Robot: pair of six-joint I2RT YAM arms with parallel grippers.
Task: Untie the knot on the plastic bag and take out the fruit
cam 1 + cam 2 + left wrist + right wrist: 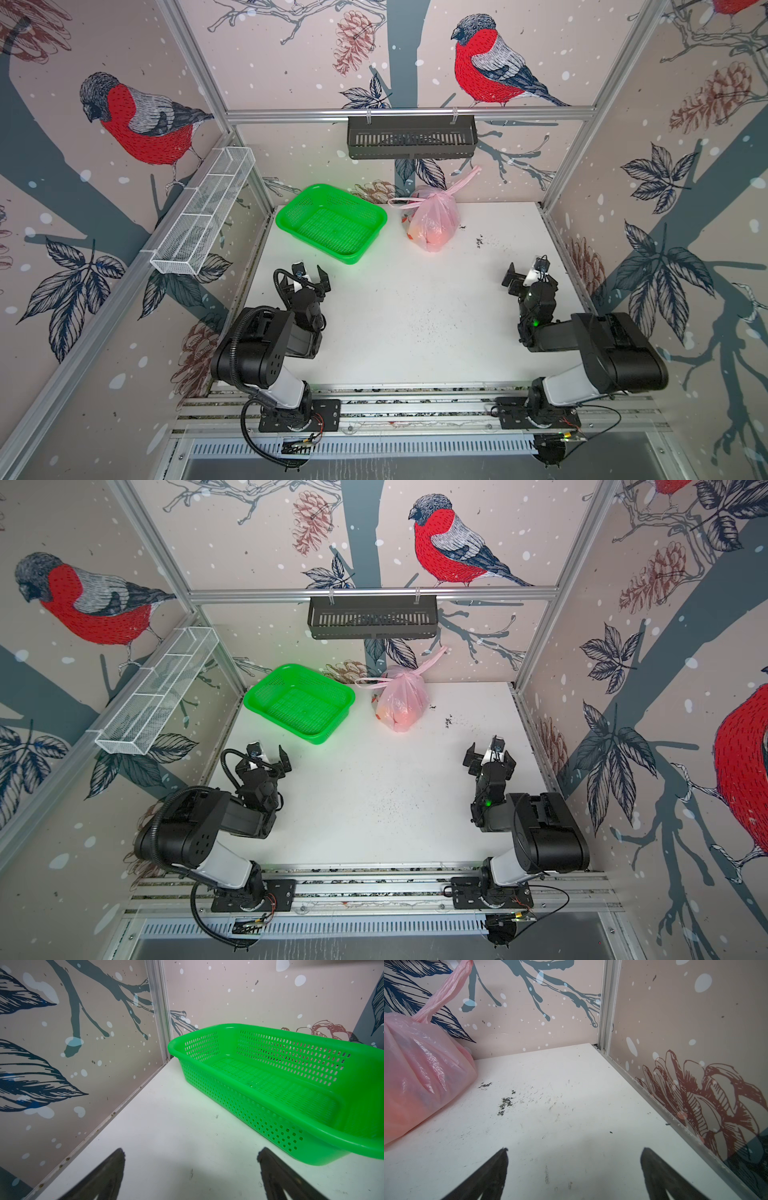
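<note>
Right wrist view gives us the closest look at the plastic bag (421, 1076): thin, glossy, translucent pale pink film, creased and bulging, sitting on the white table (571, 1105) close to the back wall, with 1 twisted strap tail rising against the wall. In both top views we see the bag at the rear of the table, a little right of centre and just beside the green basket (352, 257), not touching it as far as we can tell. The knot (445, 193) is a small tight gather at the bag's top, still tied, with 2 thin tails: 1 points up and right, the other lies out to the left. Through the film we make out the fruit (430, 237) only as soft orange and peach masses low in the bag; we cannot count pieces. A red-orange patch shows on its left flank. The left gripper (305, 279) sits near the basket's front corner with its jaws spread wide and nothing between them; the left wrist view shows bare table between them. The right gripper (531, 276) is well apart from the bag, jaws likewise spread and holding nothing.
</note>
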